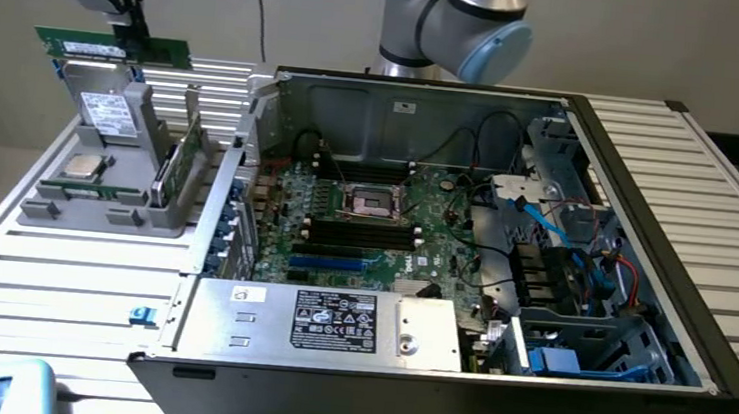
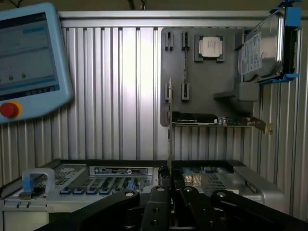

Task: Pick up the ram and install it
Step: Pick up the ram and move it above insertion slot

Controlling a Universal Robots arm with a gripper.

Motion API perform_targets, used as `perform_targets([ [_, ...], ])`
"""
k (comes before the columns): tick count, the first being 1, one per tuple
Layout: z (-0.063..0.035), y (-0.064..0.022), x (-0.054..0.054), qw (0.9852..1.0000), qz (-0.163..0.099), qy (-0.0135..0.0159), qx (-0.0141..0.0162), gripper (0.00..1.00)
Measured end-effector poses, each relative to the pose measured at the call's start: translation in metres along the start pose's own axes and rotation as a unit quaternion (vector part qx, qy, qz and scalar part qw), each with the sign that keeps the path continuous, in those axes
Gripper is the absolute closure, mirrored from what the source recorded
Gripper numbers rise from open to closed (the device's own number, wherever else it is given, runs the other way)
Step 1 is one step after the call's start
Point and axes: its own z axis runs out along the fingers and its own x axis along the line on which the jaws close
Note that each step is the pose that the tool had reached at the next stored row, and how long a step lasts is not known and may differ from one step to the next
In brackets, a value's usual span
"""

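We have the ram (image 1: 90, 45) lifted above the gray holder (image 1: 101, 216), which stands on the ribbed metal counter (image 1: 42, 279) near its edge on the exterior view's left. The fingers (image 1: 134, 24) are pinching the ram from above, a little off its middle, and the stick hangs level and long-side down. It is a thin, flat green board with dark chips and a pale label. In the wrist view we see it edge-on as a narrow line (image 2: 169, 144).

We judge this a carrying step, and doing it well means holding the board level and square, since so thin a stick could swivel or slip in an off-centre pinch. The black memory slots (image 1: 360, 232) lie deep in the open computer case (image 1: 657, 292), ringed by steel walls and loose cables, so the path in wants clearance.

The holder's matte plastic pockets hold a square silver processor chip (image 1: 83, 164), a boxy hard drive (image 1: 110, 112) and a taller expansion card (image 1: 180, 165).
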Motion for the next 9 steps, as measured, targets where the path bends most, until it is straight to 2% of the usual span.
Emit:
perform_targets([
  [9,-0.0015,-0.0408,0.000,1.0000,0.000,0.0000,0.0000,0.87],
])
